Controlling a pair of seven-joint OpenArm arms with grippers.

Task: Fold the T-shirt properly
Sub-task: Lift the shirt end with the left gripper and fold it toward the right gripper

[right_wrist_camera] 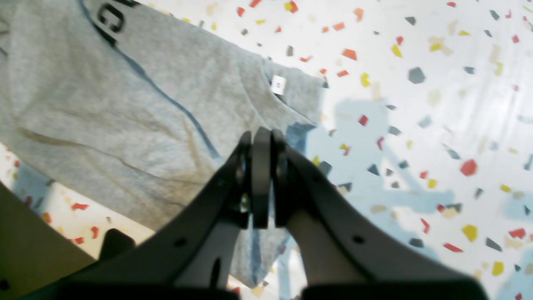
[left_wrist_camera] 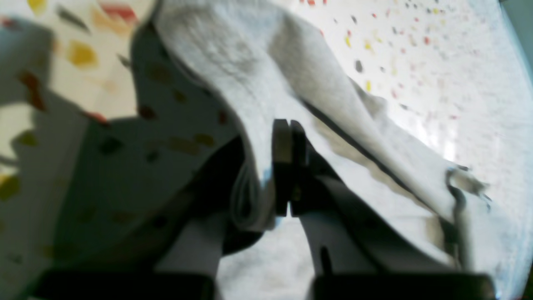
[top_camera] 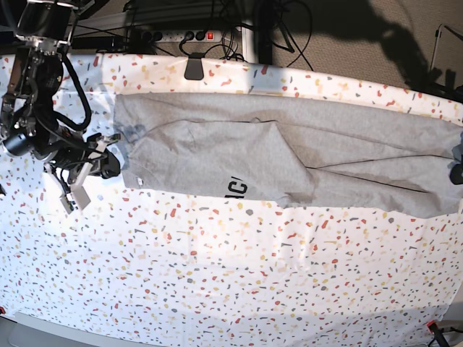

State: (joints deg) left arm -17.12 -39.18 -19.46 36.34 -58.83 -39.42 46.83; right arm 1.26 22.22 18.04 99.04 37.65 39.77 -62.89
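Observation:
The heather-grey T-shirt (top_camera: 289,155) lies stretched across the far half of the speckled table (top_camera: 217,289), with black lettering (top_camera: 237,189) showing on a folded-over part. My right gripper (top_camera: 119,160) is shut at the shirt's left edge, by a small white tag (right_wrist_camera: 278,84). In the right wrist view its fingertips (right_wrist_camera: 262,141) are pressed together over the flat cloth (right_wrist_camera: 104,104), and I see no fabric between them. My left gripper (top_camera: 457,165) is at the right table edge. In the left wrist view it (left_wrist_camera: 288,129) is shut on a raised fold of the shirt (left_wrist_camera: 233,58).
A power strip (top_camera: 181,35) and cables lie behind the table. A black clamp (top_camera: 194,69) sits on the back edge. The table's front edge runs along the bottom of the base view, and its right edge is beside my left gripper.

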